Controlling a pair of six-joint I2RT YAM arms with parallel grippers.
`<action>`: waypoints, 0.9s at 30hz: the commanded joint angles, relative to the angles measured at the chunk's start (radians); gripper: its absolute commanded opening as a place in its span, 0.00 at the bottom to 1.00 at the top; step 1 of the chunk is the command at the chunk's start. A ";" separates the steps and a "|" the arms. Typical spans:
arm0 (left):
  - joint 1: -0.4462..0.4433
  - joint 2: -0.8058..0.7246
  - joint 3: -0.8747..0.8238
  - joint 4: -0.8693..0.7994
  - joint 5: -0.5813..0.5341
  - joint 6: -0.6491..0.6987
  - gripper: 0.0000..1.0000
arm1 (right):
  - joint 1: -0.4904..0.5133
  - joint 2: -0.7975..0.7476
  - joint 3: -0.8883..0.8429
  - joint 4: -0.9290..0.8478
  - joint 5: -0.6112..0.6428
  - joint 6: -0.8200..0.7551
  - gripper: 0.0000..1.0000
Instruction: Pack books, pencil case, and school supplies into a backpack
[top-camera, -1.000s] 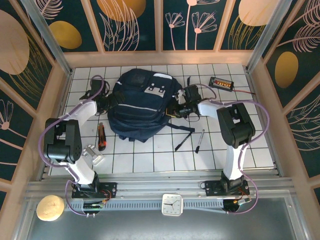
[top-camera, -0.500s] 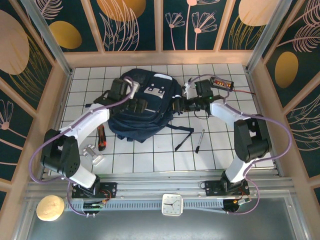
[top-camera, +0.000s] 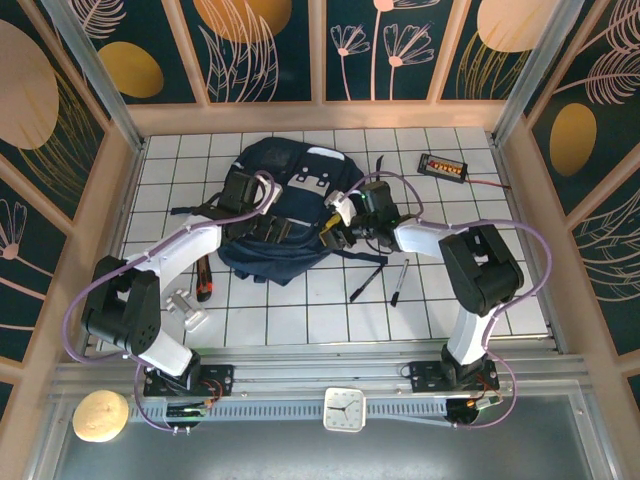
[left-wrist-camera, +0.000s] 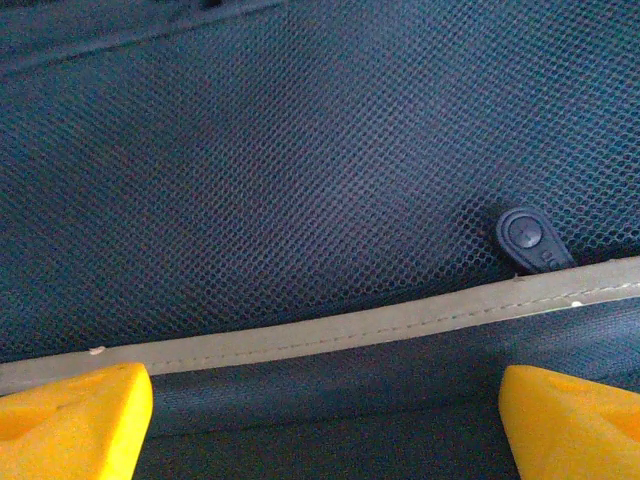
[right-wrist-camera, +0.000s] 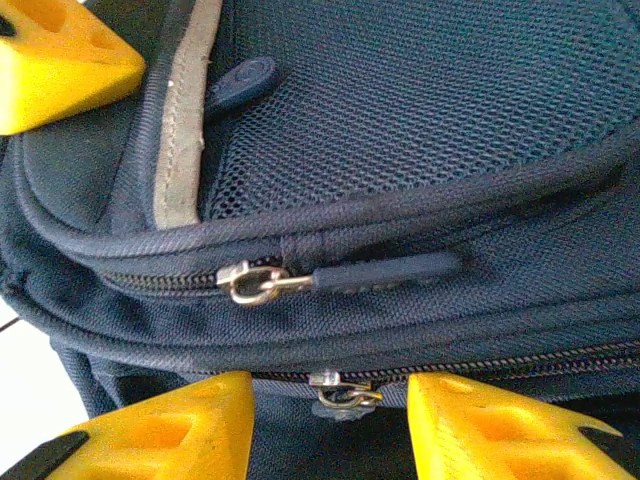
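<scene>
Backpack (top-camera: 285, 165) directly beneath both parted jaws

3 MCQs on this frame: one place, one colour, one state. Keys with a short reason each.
1. The two pens lie: A) on the tiles right of the backpack B) on top of the backpack C) at the far left edge
2. The claw fingers are: A) black B) yellow C) green
3. The left claw is: A) shut on a pen B) shut on a strap C) open over the backpack
1A, both lie on bare tiles; 2B, yellow in both wrist views; 3C, fingers stand wide apart.
</scene>
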 joint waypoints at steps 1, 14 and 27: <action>0.000 0.009 -0.009 0.018 0.005 0.022 0.88 | 0.020 0.025 0.016 0.061 0.019 -0.014 0.46; -0.016 -0.011 -0.033 -0.038 0.000 0.118 0.87 | 0.041 0.042 -0.036 0.125 0.254 -0.076 0.00; -0.054 0.066 -0.247 -0.003 -0.060 0.161 0.62 | -0.050 0.084 0.112 0.088 0.507 -0.052 0.00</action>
